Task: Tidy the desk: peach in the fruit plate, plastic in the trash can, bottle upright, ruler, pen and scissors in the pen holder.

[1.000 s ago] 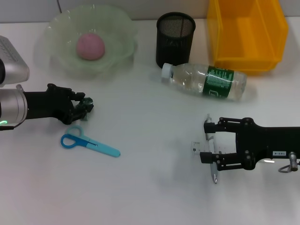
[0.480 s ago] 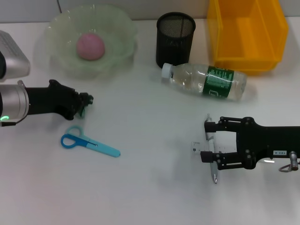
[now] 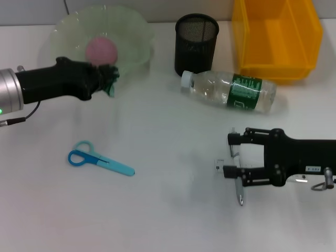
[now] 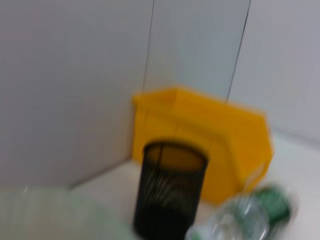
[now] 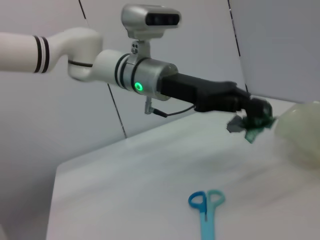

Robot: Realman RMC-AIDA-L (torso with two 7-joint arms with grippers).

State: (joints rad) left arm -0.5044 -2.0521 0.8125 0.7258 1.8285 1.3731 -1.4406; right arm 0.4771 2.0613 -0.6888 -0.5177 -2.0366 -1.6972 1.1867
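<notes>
Having lifted since earlier, the left gripper (image 3: 107, 77) is clamping crumpled green plastic (image 5: 252, 125) beside the fruit plate (image 3: 134, 31), risking dropping it short of the far-right trash can (image 3: 275, 37), while the right gripper (image 3: 233, 157), jaws apart, is straddling the pen (image 3: 239, 186).

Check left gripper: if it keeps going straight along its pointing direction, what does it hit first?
Probably the black wire-mesh pen holder. The left gripper, shut on green plastic scrap, points across the desk toward it; its height is unclear, so it might pass above.
</notes>
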